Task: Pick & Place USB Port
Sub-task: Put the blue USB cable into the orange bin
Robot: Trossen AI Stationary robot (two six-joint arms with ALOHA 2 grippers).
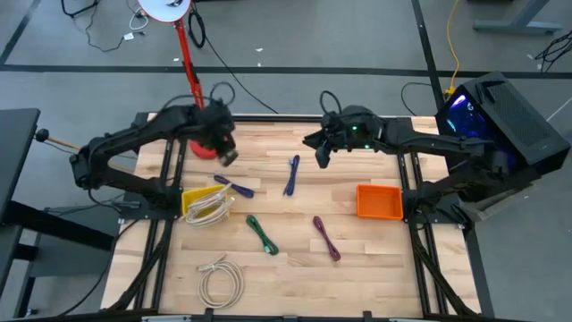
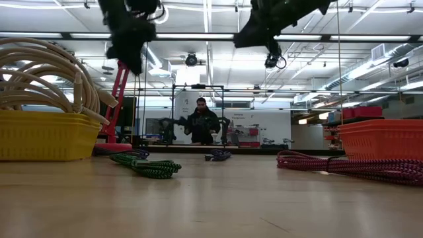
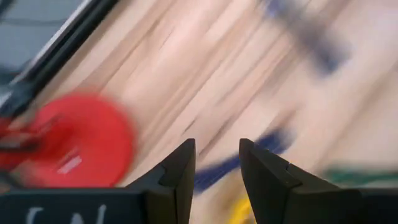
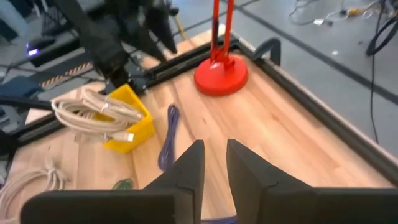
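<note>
Early stage: cream cable fills the yellow plastic basket, while blue, green and maroon USB cables lie loose beside it; left gripper and right gripper hover parted, empty.

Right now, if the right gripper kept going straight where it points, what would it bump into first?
Probably the purple cable lying on the table just ahead of the right gripper. Depth is hard to judge; it might meet bare wood first.
</note>
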